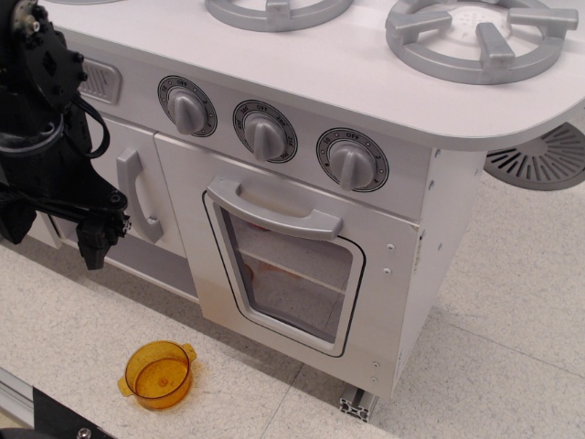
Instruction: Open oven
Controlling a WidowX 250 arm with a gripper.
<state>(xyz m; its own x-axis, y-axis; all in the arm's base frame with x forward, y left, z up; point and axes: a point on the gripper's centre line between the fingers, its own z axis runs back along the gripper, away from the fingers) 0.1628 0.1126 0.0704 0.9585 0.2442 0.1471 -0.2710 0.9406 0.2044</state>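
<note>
The white toy oven (196,274) stands in the middle of the view. Its door (215,306) has a rounded clear window (292,274) and a wide grey bar handle (274,210) along the top. The door sits flush with the front, closed. Something orange shows dimly behind the window. My black gripper (94,245) hangs at the left, in front of the cabinet door and well left of the oven handle, touching nothing. Its fingers point down and stand wide apart, open.
A narrow white cabinet door with a vertical grey handle (137,197) is left of the oven. Three grey knobs (265,133) sit above the door, and grey burners (480,37) on top. An orange toy pot (160,373) lies on the floor in front. A grey slotted disc (544,157) lies at right.
</note>
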